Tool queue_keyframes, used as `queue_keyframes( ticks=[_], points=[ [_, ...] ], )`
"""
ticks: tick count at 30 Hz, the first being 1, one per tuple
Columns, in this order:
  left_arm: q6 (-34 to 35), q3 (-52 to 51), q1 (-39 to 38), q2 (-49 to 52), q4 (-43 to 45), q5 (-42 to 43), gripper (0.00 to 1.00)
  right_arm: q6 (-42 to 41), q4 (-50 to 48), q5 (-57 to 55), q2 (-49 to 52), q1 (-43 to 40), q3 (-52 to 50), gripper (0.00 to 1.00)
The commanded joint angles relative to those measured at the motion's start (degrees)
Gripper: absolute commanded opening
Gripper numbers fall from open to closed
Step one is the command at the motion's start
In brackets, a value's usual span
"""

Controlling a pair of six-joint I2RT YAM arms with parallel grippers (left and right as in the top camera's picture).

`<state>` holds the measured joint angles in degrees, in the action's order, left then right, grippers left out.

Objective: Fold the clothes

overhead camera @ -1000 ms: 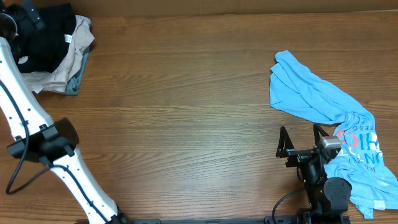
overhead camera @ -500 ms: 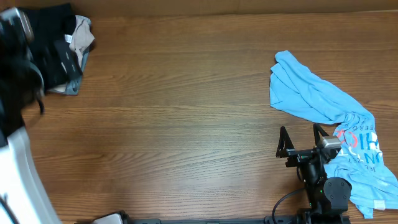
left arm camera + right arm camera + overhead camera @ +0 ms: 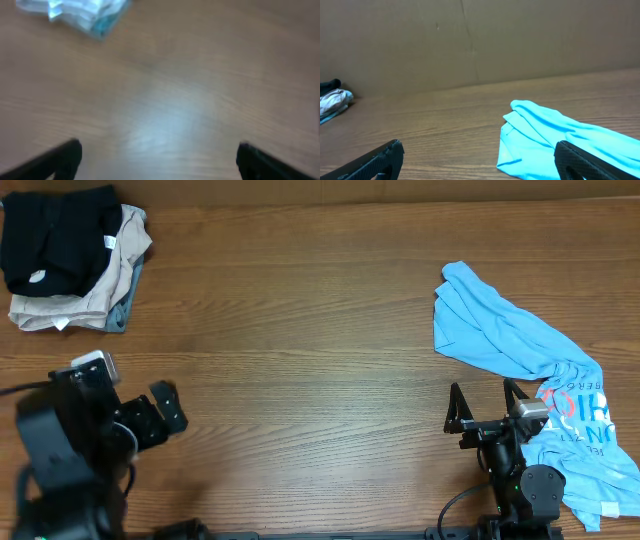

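Observation:
A crumpled light-blue T-shirt (image 3: 510,340) with printed lettering lies on the right of the wooden table and also shows in the right wrist view (image 3: 555,137). My right gripper (image 3: 484,402) is open and empty, just left of the shirt's near end, with its fingers apart over bare wood (image 3: 477,160). My left gripper (image 3: 155,415) is open and empty at the front left, over bare table (image 3: 157,160). Its view is blurred, with the folded stack (image 3: 80,12) far off at the top left.
A stack of folded clothes (image 3: 70,255), black on top of beige and grey, sits at the back left corner and shows small in the right wrist view (image 3: 332,100). A brown cardboard wall (image 3: 480,40) backs the table.
My left arm has swung away from the folded stack at the back left to the front left, leaving the stack uncovered. The right arm and the blue shirt have not moved.

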<state>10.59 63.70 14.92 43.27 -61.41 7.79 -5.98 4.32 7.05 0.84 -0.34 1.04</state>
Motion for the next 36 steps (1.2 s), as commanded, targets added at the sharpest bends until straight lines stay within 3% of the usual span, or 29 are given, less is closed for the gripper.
queue_keyframes(
  ticks=[1, 4, 8, 13, 21, 28, 36],
  points=[
    [-1.68, -12.52, -1.97, -7.61, 14.93, 4.48, 1.0, 0.02, -0.24, -0.59, -0.68, -0.04, -0.59, 1.0],
    [-4.59, -24.61, -5.33, -14.25, 32.74, 5.79, 1.0, 0.02, -0.26, -0.59, -0.68, -0.04, -0.59, 1.0],
    [-4.59, -38.62, -9.29, -22.4, 49.88, 3.69, 1.0, 0.02, -0.26, -0.59, -0.68, -0.04, -0.59, 1.0],
    [-4.63, -49.86, -10.8, -29.59, 60.74, 0.55, 1.0, 0.02, -0.26, -0.59, -0.68, -0.04, -0.59, 1.0],
    [-4.17, -63.12, -10.86, -39.5, 66.66, -0.94, 1.0, 0.02, -0.26, -0.59, -0.68, -0.04, -0.59, 1.0],
    [-4.17, -63.43, -11.04, -43.08, 56.98, -4.02, 1.0, 0.02, -0.26, -0.59, -0.68, -0.04, -0.59, 1.0],
    [-4.2, -63.43, -11.08, -43.01, 57.16, -5.03, 1.0, 0.02, -0.26, -0.59, -0.68, -0.04, -0.59, 1.0]
  ],
)
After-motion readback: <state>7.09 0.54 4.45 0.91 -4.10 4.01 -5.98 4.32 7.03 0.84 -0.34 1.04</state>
